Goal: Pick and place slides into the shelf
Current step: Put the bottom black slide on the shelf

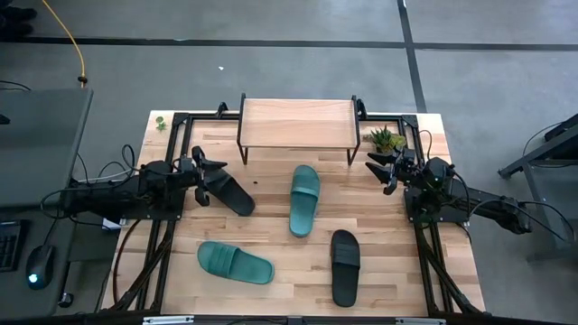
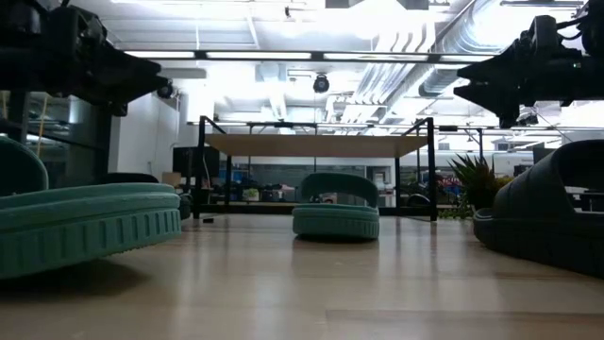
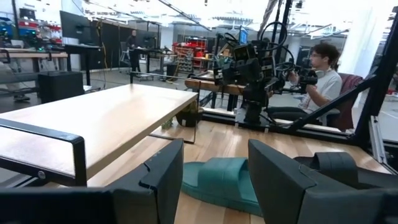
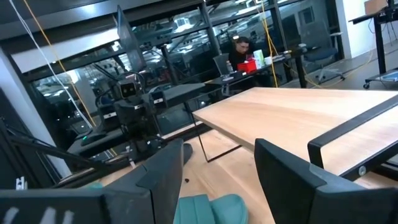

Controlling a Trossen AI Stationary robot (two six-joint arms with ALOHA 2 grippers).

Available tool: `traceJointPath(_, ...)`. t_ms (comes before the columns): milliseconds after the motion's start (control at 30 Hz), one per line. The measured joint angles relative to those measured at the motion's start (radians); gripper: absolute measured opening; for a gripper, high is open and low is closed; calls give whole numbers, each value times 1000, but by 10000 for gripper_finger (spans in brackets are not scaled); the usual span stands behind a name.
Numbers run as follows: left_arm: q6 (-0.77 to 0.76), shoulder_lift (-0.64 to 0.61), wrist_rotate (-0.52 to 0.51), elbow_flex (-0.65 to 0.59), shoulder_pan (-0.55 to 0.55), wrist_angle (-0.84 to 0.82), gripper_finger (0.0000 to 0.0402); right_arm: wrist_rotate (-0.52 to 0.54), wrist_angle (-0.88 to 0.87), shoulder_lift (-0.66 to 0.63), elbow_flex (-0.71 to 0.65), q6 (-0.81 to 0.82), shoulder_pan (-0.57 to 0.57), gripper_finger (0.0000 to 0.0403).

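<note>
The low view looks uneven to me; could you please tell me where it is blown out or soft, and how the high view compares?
Low view: the ceiling lights glare white above the shelf, and the nearest teal slide and black slide loom large and soft at the edges; the middle teal slide reads more clearly. High view: even light, faint shadows, all four slides crisp on the table.

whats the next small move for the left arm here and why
Probably lower the left gripper onto the black slide right beside it. Its fingers stand open and hold nothing, all four slides lie on the table, and the shelf has none on it. The right gripper waits open near the plant.
</note>
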Motion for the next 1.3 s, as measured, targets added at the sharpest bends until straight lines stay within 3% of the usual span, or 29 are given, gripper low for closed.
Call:
traceJointPath(333, -26, 0, -4, 12, 0, -7, 163, -2, 3, 0, 2, 1, 0, 188)
traceJointPath(633, -81, 1, 53, 158, 0, -162, 163, -60, -26, 1, 65, -8, 0, 188)
traceJointPath(833, -122, 1, 51, 223, 0, -171, 163, -117, -24, 0, 116, -5, 6, 188)
traceJointPath(1033, -135, 37, 56, 286, 0, -206, 163, -100, 2, 0, 151, -2, 87, 188)
traceJointPath(1300, -135, 184, 51, 288, 0, -165, 163, -75, 136, 0, 153, -56, 217, 188)
